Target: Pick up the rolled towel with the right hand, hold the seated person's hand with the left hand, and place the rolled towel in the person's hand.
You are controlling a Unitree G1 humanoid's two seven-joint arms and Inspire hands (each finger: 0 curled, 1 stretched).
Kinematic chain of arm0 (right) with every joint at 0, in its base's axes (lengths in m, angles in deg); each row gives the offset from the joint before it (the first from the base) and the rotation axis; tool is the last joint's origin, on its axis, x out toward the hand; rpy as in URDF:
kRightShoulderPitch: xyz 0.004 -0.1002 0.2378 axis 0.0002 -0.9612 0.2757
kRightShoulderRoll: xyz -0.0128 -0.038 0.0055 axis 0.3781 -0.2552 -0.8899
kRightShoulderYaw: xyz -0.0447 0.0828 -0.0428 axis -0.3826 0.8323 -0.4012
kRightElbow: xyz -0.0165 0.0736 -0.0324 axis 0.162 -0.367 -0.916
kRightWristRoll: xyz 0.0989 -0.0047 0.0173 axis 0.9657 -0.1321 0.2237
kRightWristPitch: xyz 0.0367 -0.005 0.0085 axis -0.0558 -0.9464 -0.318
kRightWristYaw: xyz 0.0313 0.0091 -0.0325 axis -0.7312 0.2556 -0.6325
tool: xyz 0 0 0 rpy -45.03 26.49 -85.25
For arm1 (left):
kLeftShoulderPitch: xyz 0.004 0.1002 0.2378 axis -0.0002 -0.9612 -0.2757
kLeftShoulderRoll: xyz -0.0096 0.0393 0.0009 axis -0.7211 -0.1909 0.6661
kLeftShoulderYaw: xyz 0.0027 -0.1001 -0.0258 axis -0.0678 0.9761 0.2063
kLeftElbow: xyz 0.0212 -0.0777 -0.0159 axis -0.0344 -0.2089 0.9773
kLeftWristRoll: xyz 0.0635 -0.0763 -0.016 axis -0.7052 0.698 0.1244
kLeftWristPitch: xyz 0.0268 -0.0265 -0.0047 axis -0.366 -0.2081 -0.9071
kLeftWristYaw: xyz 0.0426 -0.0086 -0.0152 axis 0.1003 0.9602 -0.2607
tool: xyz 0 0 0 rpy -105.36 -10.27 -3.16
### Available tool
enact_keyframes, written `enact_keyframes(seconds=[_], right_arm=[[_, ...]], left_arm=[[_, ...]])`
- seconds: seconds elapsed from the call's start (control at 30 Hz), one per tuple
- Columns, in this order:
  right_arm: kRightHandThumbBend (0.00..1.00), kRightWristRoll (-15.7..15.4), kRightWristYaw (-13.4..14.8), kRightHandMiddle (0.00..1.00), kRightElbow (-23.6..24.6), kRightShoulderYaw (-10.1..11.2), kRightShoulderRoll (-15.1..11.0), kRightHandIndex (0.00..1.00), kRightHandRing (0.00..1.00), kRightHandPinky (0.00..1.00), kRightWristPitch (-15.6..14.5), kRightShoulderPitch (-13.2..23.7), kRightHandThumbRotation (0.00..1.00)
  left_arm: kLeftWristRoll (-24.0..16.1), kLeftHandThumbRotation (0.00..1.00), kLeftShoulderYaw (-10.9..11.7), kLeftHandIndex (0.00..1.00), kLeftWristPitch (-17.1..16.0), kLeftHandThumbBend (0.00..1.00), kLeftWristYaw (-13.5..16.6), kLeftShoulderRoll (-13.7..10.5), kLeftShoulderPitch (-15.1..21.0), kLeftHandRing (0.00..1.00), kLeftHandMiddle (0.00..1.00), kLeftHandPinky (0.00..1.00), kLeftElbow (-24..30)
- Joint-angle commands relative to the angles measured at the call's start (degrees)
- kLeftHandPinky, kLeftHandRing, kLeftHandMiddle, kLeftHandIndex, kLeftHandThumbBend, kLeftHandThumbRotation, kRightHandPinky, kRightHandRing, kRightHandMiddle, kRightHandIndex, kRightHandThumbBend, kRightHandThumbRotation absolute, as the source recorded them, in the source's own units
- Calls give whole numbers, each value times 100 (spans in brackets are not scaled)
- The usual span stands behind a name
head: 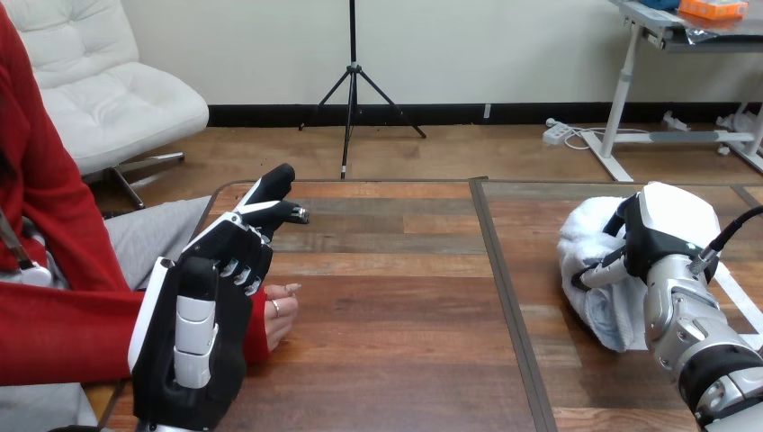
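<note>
Gripping hand: right hand (661, 229), curled round the rolled towel (594, 310) by the tabletop's (405, 351) right edge.
Left hand (211, 297): fingers straight, beside the person's hand (281, 317), left edge.
Surface: wood, dark seam (504, 297).

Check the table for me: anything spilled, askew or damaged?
Nothing stands out. The rolled white towel lies on the wooden table, gripped by the right hand; the person's hand rests on the table beside the open left hand.

We look from the head, above and behind the left hand (202, 306) and the right hand (661, 234) — both close below us — forward and down across the table (396, 306).
</note>
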Motion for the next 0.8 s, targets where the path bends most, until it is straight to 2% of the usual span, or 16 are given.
enact_keyframes(seconds=[0.0, 0.13, 0.33, 0.6, 0.77], right_arm=[[76, 125, -206, 43, -123, 66, 85, 43, 37, 29, 173, -208, 0], [75, 245, -295, 41, -108, 184, 57, 42, 35, 28, 328, -231, 0], [76, 453, -280, 40, -78, 354, 50, 41, 34, 28, 507, -249, 0], [75, 688, -194, 47, -27, 554, 42, 46, 42, 34, 770, -266, 0], [73, 870, -155, 49, 16, 716, 35, 47, 43, 36, 969, -277, 0]], left_arm=[[2, 92, 36, 62, -102, 71, 17, 67, 229, 94, 90, 91, -7], [-22, 92, 35, 62, -68, 70, 45, 62, 211, 94, 90, 91, 10], [-74, 91, 29, 62, -6, 69, 116, 52, 180, 94, 89, 93, 62], [-120, 92, 47, 63, -30, 68, 143, 6, 180, 94, 88, 96, 17], [-306, 93, 89, 63, -92, 67, 242, -7, 186, 92, 86, 95, -21]])
